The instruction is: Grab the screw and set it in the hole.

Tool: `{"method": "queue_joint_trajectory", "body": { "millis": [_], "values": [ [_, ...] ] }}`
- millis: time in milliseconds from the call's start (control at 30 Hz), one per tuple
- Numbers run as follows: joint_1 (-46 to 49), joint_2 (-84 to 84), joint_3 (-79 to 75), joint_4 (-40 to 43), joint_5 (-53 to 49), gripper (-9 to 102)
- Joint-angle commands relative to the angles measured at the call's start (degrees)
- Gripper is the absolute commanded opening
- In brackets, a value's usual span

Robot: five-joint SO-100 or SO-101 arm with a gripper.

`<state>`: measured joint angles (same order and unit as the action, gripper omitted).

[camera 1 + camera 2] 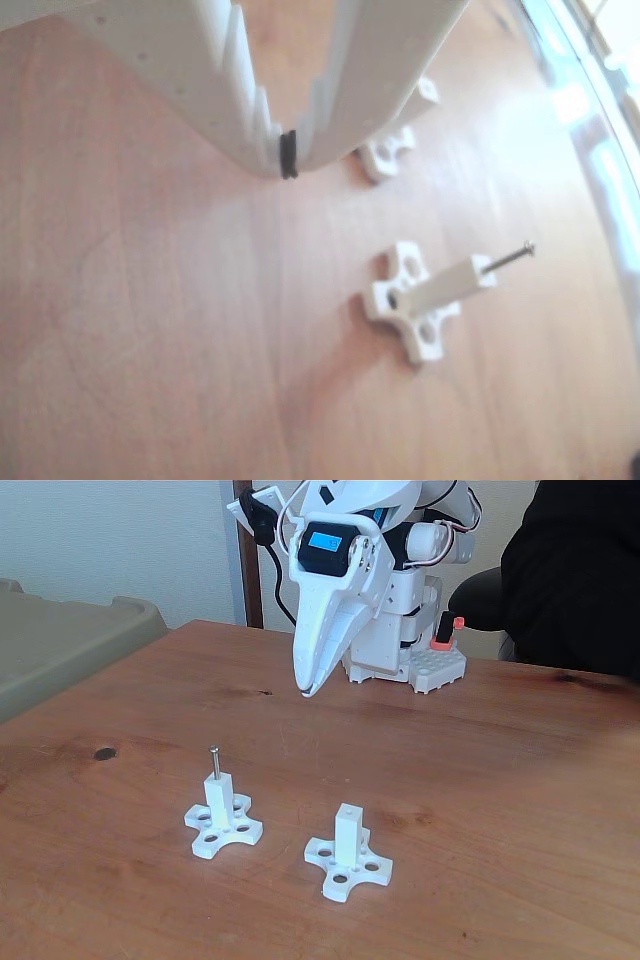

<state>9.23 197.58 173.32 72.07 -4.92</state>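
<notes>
Screw (214, 761): standing in the hole of the left white post (221, 802), fixed view.
Hand (309, 690): pressed together, empty, raised above the worktop (480, 760).
Risk: shallow seating; a knock could tip the screw out.

No text can be read; the small blue screen (327, 540) on the arm, upper centre, is too blurred.

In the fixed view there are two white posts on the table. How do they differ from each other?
The left post has the screw standing upright in the hole of its top face; the right post shows an empty hole. The left post stands further from the camera, the right post nearer. Both are white, upright, on cross-shaped bases with round holes.
</notes>
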Motion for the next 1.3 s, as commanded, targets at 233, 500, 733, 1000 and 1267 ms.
{"method": "queue_joint_trajectory", "body": {
  "millis": [233, 500, 733, 1000, 1267],
  "values": [
    [-0.7, 1.05, -1.49, 3.69, 0.09, -4],
    [-0.79, 1.05, -1.49, 3.69, 0.09, -4],
    [-0.88, 1.05, -1.49, 3.69, -0.09, -4],
    [-0.18, 0.62, -1.32, 1.85, 0.26, -4],
    [-0.44, -7.73, -7.03, -0.88, 1.41, -4]
  ]
}}
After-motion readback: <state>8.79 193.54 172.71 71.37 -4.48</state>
